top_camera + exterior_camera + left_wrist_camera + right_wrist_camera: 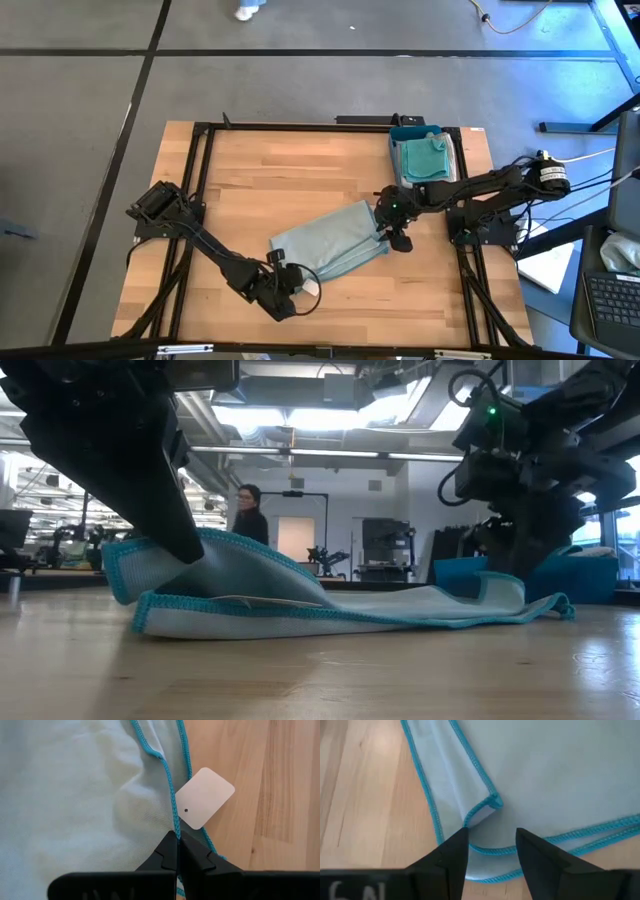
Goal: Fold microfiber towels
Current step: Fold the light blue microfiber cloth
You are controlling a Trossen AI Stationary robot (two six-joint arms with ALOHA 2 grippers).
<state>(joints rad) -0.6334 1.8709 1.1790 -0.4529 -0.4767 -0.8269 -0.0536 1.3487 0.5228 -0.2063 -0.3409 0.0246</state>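
A pale blue microfiber towel (330, 245) with a teal hem lies folded over on the wooden table, slanting from near left to far right. It also shows in the low view (330, 605). My left gripper (297, 290) is shut on the towel's near-left end, beside a white tag (205, 797). My right gripper (397, 237) is open over the towel's far-right end. In the right wrist view its fingers (492, 842) stand on either side of a folded-back corner (492, 800). I cannot tell whether they touch the cloth. My left gripper pinches the towel's teal hem (175, 827) between its two shut fingers, next to the white tag. The fingers come slanting down from above. The held edge (205, 545) stands a little above the table, and the rest of the towel lies on the wood.
A blue plastic tray (398, 135) stands at the table's far right with folded teal and pale towels (425, 155) in it. A black frame runs round the table. A person (250, 510) stands far off in the room behind.
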